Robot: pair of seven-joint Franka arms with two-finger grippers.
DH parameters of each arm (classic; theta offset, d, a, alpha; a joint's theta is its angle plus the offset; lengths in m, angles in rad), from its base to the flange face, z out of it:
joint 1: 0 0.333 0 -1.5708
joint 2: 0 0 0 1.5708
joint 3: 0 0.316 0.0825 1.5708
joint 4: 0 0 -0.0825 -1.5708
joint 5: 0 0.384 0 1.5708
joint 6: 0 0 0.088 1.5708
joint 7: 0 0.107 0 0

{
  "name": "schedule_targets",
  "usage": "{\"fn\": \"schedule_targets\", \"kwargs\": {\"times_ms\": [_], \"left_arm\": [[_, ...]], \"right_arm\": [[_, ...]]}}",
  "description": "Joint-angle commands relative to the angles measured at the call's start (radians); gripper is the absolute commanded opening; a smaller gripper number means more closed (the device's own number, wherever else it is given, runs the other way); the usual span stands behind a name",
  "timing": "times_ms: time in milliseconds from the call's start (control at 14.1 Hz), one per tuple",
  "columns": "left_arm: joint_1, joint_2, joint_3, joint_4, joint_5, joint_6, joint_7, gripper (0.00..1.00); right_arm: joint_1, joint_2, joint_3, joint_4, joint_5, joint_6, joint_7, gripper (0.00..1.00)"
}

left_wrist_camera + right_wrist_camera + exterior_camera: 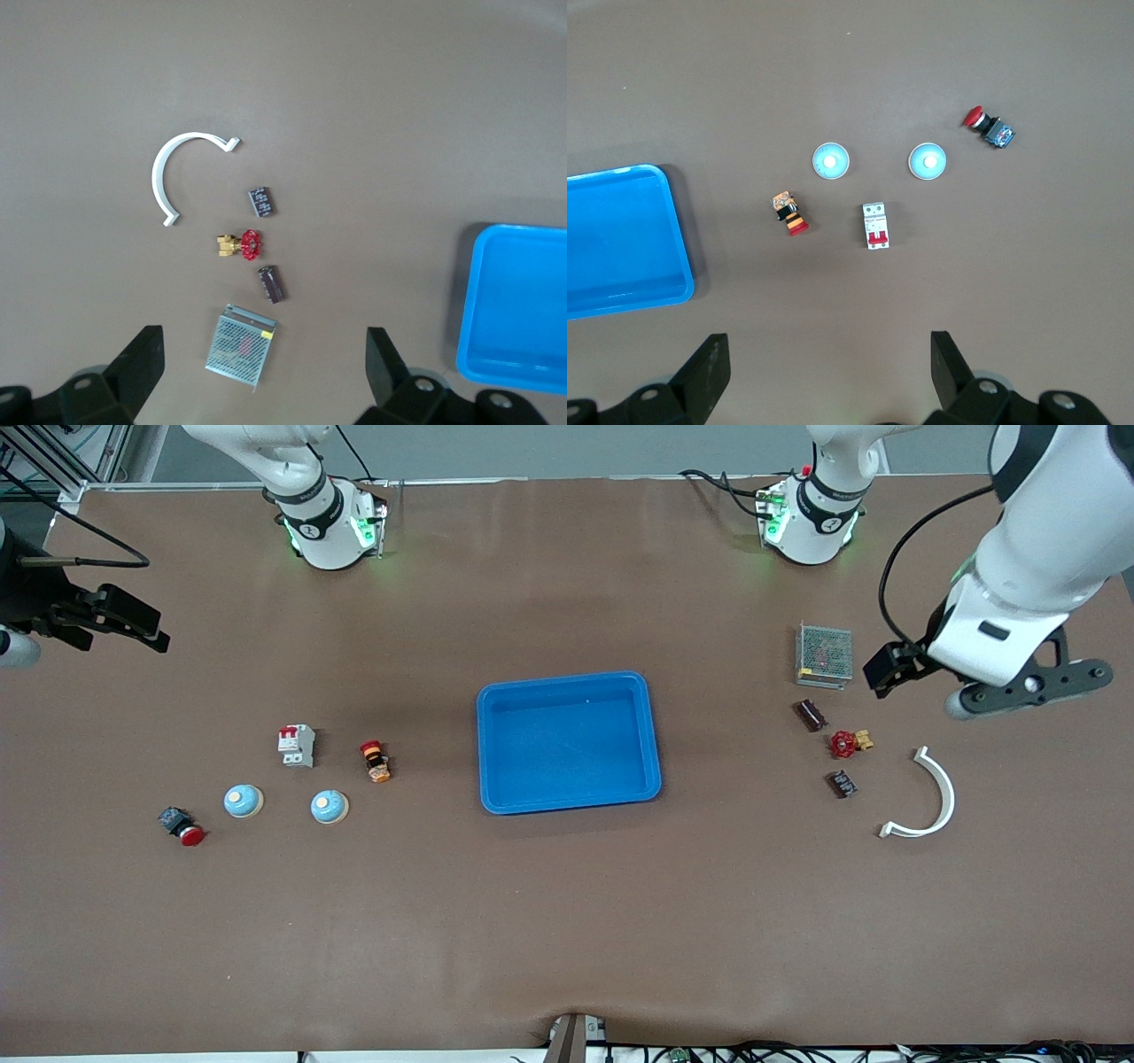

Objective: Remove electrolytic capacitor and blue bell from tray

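Note:
Two light blue bells [243,801] [329,806] sit toward the right arm's end of the table; the right wrist view shows them too [831,160] [928,162]. Two small dark capacitors [810,715] [842,783] lie toward the left arm's end, with a red valve [846,743] between them; they also show in the left wrist view [273,284] [262,201]. My left gripper [889,669] [263,376] hangs open and empty in the air beside a mesh power supply [824,655] [241,346]. My right gripper [146,629] [828,376] hangs open and empty over bare table.
A blue tray [567,679] [469,301] [687,266] sits mid-table, empty. Near the bells are a circuit breaker [297,745], an orange-red button [376,761] and a red push button [182,825]. A white curved piece [930,797] lies by the capacitors.

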Motion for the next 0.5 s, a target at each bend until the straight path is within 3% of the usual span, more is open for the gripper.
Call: {"fn": "schedule_targets", "kwargs": {"times_ms": [0,283,425], "left_arm": [[-0.094,-0.061,0.153,-0.03,-0.038,-0.012,0.094,1.0],[-0.154,-0.088,0.291,-0.04,-0.093,-0.046,0.26,1.0],[-0.163,-0.104,0.325,-0.05,-0.106,-0.046,0.316,1.0]], "right_arm": [[0.01,0.001,-0.003,0.008,-0.016,-0.003,0.01,1.0],[0.01,0.001,-0.003,0.008,-0.016,-0.002,0.012,1.0],[0.01,0.001,-0.003,0.008,-0.017,-0.003,0.012,1.0]]}}
